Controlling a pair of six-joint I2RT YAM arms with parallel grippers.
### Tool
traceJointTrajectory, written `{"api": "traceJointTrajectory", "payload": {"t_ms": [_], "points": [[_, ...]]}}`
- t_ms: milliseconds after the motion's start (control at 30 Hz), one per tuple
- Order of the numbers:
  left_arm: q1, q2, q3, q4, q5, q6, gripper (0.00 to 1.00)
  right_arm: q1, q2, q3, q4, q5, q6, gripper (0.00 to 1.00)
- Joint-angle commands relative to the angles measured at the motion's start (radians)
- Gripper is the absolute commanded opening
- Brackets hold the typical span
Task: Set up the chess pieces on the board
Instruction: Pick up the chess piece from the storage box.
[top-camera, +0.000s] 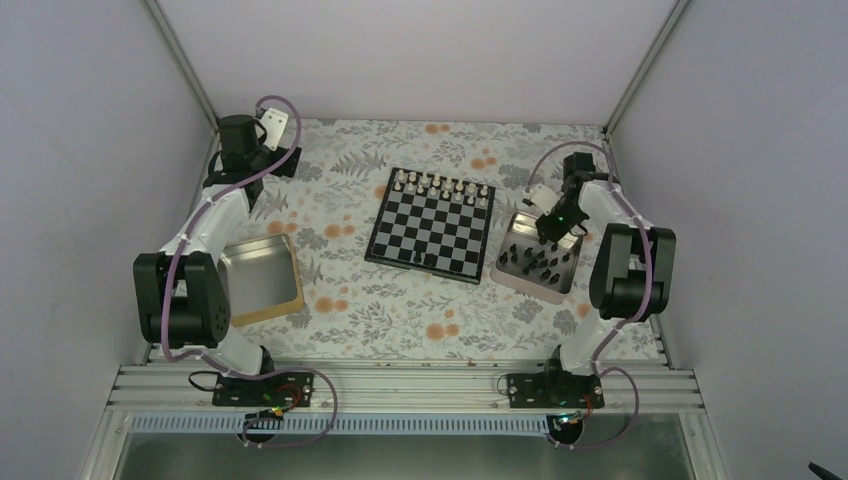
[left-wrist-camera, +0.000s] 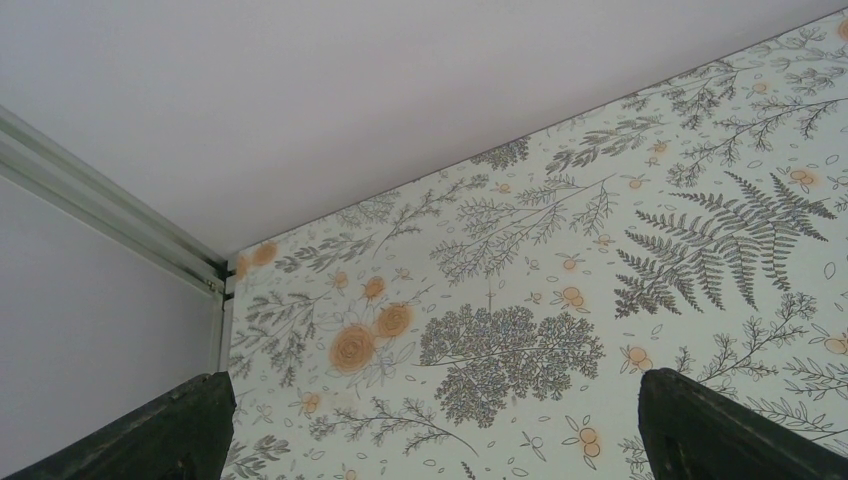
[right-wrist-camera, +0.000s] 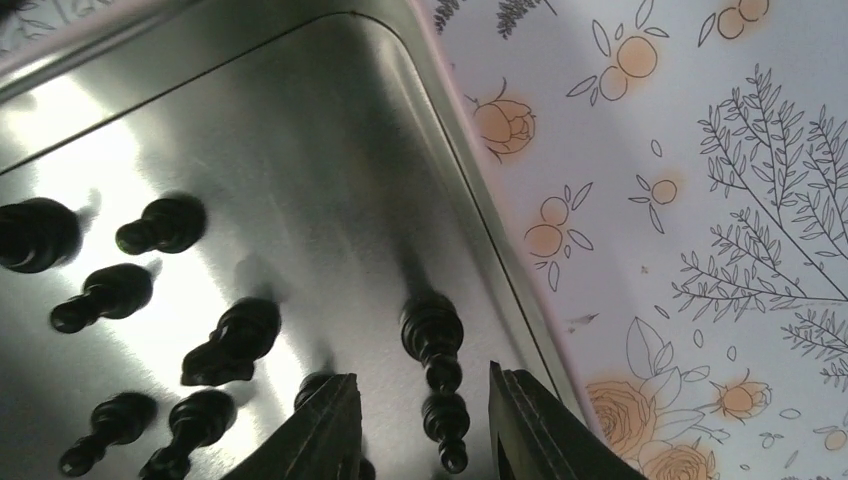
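The chessboard (top-camera: 432, 225) lies mid-table with pale pieces along its far row and one dark piece near its front edge. Several tiny black chess pieces (top-camera: 535, 260) stand in the silver tin (top-camera: 561, 285) right of the board. My right gripper (top-camera: 549, 232) hangs over the tin's far end. In the right wrist view it (right-wrist-camera: 425, 440) is open, its fingers (right-wrist-camera: 320, 435) either side of a black piece (right-wrist-camera: 445, 425), with another black piece (right-wrist-camera: 432, 335) just beyond. My left gripper (top-camera: 275, 125) is at the far left corner, open and empty (left-wrist-camera: 430, 440).
A gold-rimmed tin (top-camera: 235, 262) sits at the left near the left arm. White walls and metal posts enclose the flowered tablecloth (top-camera: 400, 310). The silver tin's rim (right-wrist-camera: 480, 190) runs close beside my right finger.
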Motion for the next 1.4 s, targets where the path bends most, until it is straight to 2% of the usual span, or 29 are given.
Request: {"api": "traceJointTrajectory", "payload": {"t_ms": [0, 333, 700, 967, 1167, 1367], "points": [[-0.001, -0.027, 0.017, 0.001, -0.007, -0.007, 1.0, -0.021, 0.031, -0.013, 0.058, 0.003, -0.014, 0.35], [-0.001, -0.021, 0.023, -0.002, -0.001, -0.008, 1.0, -0.029, 0.056, -0.031, 0.073, -0.014, -0.019, 0.31], [-0.001, -0.018, 0.025, -0.004, 0.007, -0.007, 1.0, -0.029, 0.069, -0.016, 0.05, -0.004, -0.019, 0.11], [-0.001, -0.021, 0.025, -0.001, 0.014, -0.007, 1.0, -0.019, 0.005, 0.053, -0.051, -0.001, -0.017, 0.05], [-0.001, -0.026, 0.021, 0.001, 0.013, -0.007, 1.0, 0.053, -0.053, 0.148, -0.149, -0.015, -0.014, 0.04], [-0.001, -0.03, 0.02, 0.001, 0.008, -0.008, 1.0, 0.232, -0.037, 0.257, -0.212, -0.021, 0.016, 0.04]]}}
